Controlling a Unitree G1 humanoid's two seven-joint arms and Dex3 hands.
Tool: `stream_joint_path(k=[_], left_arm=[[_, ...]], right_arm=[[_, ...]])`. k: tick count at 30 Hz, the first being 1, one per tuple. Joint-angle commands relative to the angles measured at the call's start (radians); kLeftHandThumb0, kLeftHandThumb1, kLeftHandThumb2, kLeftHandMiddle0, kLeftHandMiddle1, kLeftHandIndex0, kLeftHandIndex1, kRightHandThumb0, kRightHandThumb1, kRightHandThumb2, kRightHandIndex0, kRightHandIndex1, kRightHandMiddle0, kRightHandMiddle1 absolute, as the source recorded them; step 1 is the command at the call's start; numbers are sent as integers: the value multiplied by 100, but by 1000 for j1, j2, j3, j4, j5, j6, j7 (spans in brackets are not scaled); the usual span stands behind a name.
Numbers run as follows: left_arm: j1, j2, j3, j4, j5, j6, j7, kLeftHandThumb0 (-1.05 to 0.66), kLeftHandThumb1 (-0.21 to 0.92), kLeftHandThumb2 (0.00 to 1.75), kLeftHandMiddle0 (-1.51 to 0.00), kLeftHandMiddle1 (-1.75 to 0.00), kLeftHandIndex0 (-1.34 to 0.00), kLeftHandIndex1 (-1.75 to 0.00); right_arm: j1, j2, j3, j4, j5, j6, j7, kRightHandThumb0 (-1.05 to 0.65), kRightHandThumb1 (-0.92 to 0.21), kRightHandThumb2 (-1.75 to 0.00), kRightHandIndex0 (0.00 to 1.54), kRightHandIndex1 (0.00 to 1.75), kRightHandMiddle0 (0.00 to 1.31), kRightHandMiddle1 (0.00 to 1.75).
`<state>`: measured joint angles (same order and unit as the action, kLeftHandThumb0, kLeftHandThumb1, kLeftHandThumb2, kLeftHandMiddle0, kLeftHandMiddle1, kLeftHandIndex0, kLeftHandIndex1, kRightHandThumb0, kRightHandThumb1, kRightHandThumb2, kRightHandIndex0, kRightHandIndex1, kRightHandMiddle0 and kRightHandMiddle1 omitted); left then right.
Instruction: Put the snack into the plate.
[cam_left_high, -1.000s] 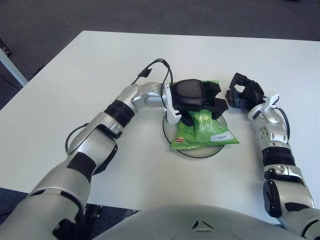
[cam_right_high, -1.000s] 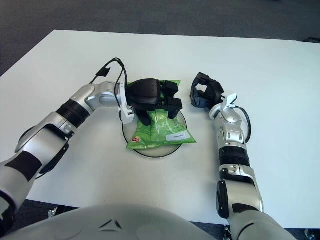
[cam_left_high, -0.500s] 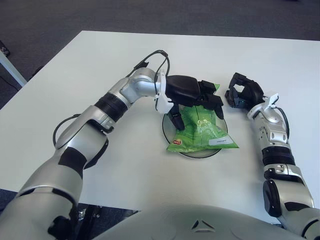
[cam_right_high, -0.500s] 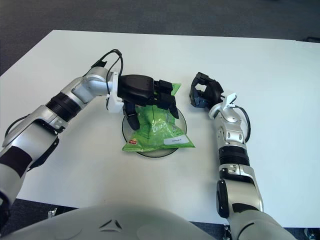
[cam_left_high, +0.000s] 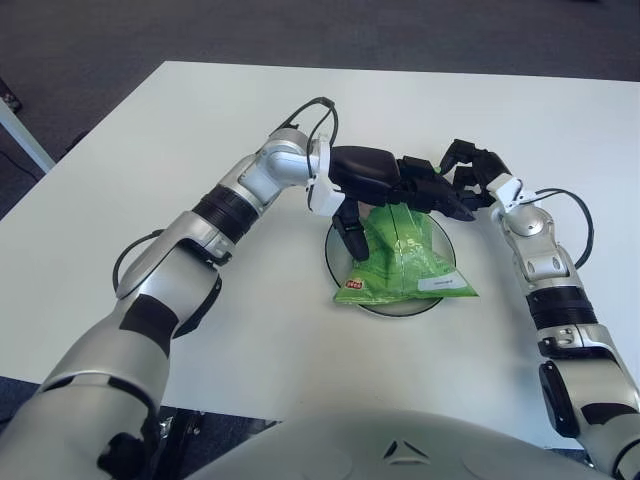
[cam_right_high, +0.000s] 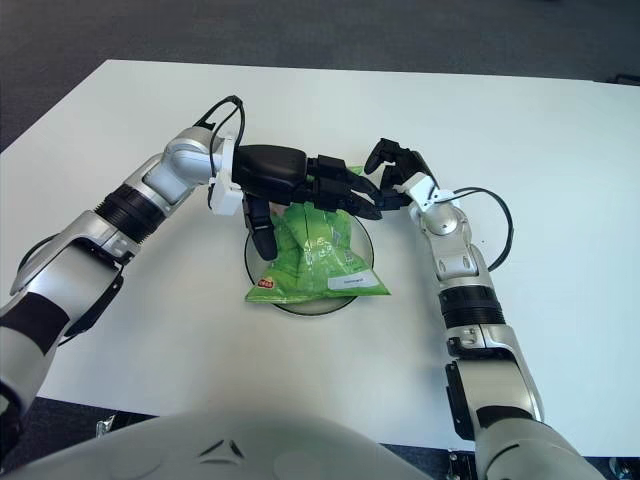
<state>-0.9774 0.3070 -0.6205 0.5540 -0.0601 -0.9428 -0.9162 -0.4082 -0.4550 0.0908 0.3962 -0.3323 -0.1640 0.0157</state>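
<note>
The green snack bag (cam_left_high: 403, 258) lies flat in the round plate (cam_left_high: 385, 310) at the middle of the white table. My left hand (cam_left_high: 395, 200) hovers over the bag's far end, its fingers stretched out to the right and its thumb pointing down at the bag's left side; it holds nothing. My right hand (cam_left_high: 468, 175) is just right of the left fingertips, by the bag's far right corner, with fingers curled and nothing in them.
The white table (cam_left_high: 180, 140) spreads wide to the left and far side, with dark carpet beyond its edges. A black cable (cam_left_high: 305, 112) loops above my left wrist. Another cable (cam_left_high: 580, 215) loops off my right forearm.
My left hand has let go of the bag and stretched its fingers out above it. My right hand has moved left toward the bag's far corner. The bag stays in the plate.
</note>
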Motion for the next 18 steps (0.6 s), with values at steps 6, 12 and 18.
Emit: stream_joint_path(k=[6, 12, 18], left_arm=[[-65, -33, 84, 64, -158, 34, -206, -94, 77, 43, 0, 0, 0, 0], [-67, -45, 130, 78, -169, 39, -252, -95, 73, 41, 0, 0, 0, 0], [-63, -41, 168, 71, -145, 74, -233, -94, 69, 41, 0, 0, -2, -1]], right_arm=[[55, 14, -76, 213, 281, -101, 298, -81, -92, -89, 0, 29, 0, 39], [32, 33, -127, 221, 410, 131, 374, -82, -92, -80, 0, 41, 0, 39], [12, 123, -187, 224, 498, 166, 301, -56, -59, -100, 72, 154, 35, 139]])
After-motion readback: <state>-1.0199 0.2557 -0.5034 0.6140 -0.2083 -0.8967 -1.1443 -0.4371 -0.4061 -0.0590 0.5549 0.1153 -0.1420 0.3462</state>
